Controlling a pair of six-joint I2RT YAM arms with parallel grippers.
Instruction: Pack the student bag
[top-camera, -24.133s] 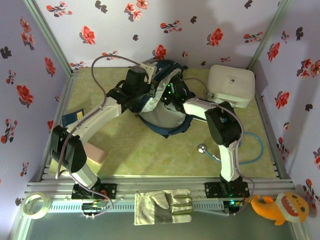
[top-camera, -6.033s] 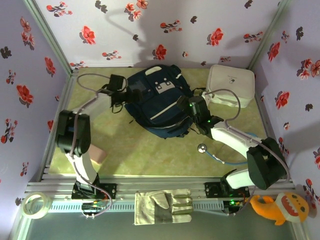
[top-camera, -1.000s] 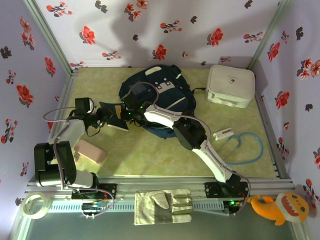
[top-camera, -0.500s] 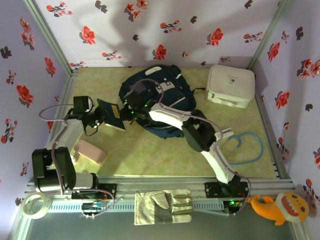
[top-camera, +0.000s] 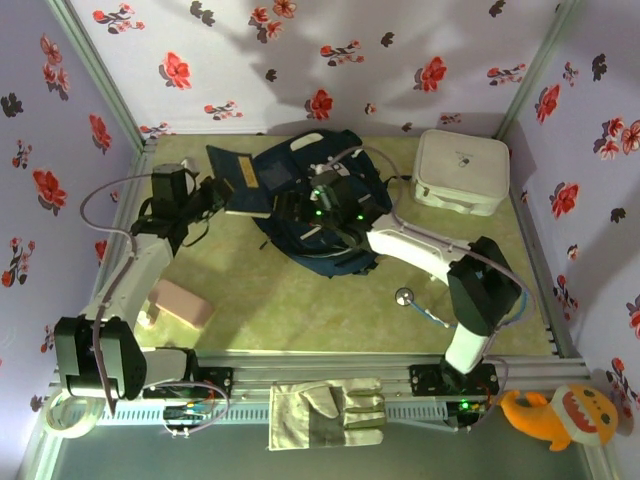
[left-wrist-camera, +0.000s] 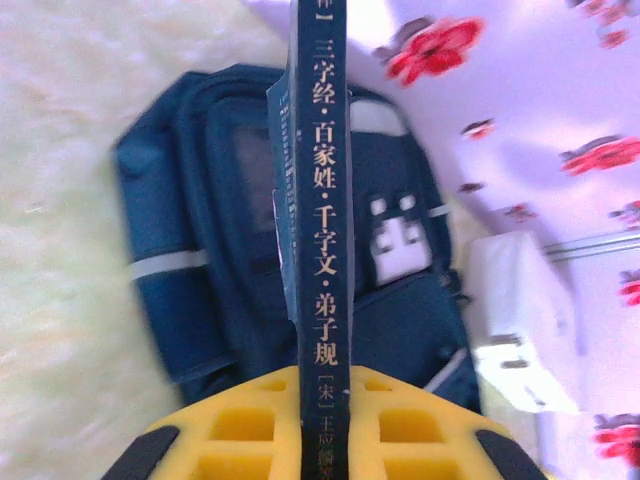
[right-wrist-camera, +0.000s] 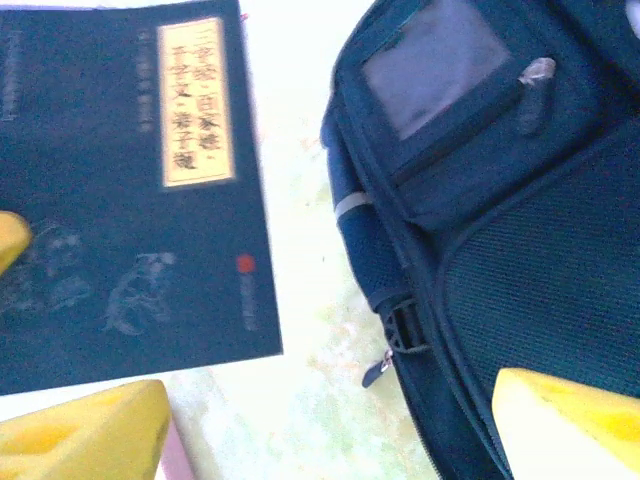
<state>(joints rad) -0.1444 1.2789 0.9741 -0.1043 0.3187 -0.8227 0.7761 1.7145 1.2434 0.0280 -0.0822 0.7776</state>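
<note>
The student bag lies flat at the back middle of the table, navy with white stripes and a grey panel. My left gripper is shut on a dark blue book, held at the bag's left edge. In the left wrist view the book's spine runs up from between the yellow fingers, with the bag behind it. My right gripper hovers open over the bag's left side. Its view shows the book's cover, the bag and a zipper pull, with nothing between the fingers.
A white zip case sits at the back right. A stethoscope lies right of centre. A pink block rests at front left. On the front rail lie a glove, a tape roll and an orange plush.
My left arm has lifted the book back and to the right, up to the bag's left edge. The right gripper has opened and its arm has swung right over the bag.
</note>
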